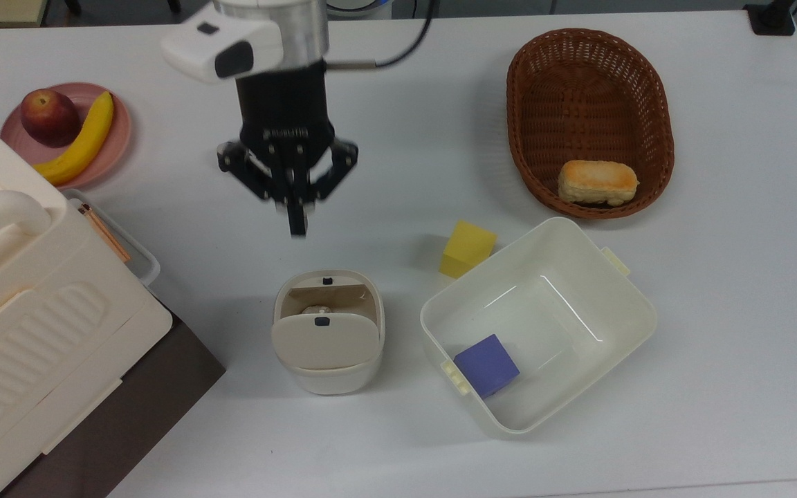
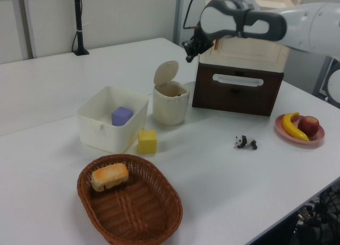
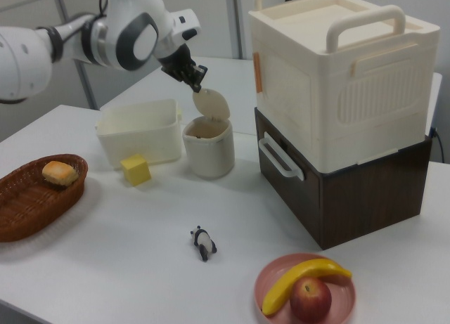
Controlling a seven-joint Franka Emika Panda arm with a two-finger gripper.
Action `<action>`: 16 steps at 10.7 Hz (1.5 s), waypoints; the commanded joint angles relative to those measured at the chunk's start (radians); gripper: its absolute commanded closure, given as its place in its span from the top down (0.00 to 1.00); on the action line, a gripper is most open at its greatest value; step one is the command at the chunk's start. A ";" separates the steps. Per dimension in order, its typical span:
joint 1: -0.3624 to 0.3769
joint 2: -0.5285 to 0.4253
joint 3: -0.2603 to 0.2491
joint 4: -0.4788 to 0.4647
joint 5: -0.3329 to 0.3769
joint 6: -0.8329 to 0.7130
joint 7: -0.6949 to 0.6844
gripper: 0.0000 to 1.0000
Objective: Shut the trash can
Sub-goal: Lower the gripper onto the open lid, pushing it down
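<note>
The trash can (image 1: 328,332) stands on the white bench (image 1: 398,159) in the lower middle of the top view, just left of the lidless white tub (image 1: 538,325), its hinged lid (image 2: 166,72) raised nearly upright over the open mouth. The gripper (image 1: 296,225) hangs above the bench in the upper middle of the top view, apart from the can on the side away from the hinge; in the right view it sits just above and left of the lid's top edge. Its two fingers look drawn together into one narrow tip, and it holds nothing. A good close probably means using that tip as a pusher: bring it to the outer face of the lid near the free top edge, far from the hinge, then sweep forward and down along the lid's arc until it lies flat. Pressing low near the hinge could tip or slide the light can toward the open bench on the toy panda's side.
</note>
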 commanded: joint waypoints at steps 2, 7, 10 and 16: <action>0.022 0.148 -0.008 0.133 0.008 0.232 0.052 0.00; 0.047 0.217 -0.018 0.139 0.004 0.366 0.068 0.00; 0.045 0.197 -0.020 0.130 0.004 0.279 0.063 0.00; 0.039 0.185 -0.018 0.121 0.019 -0.036 0.056 0.00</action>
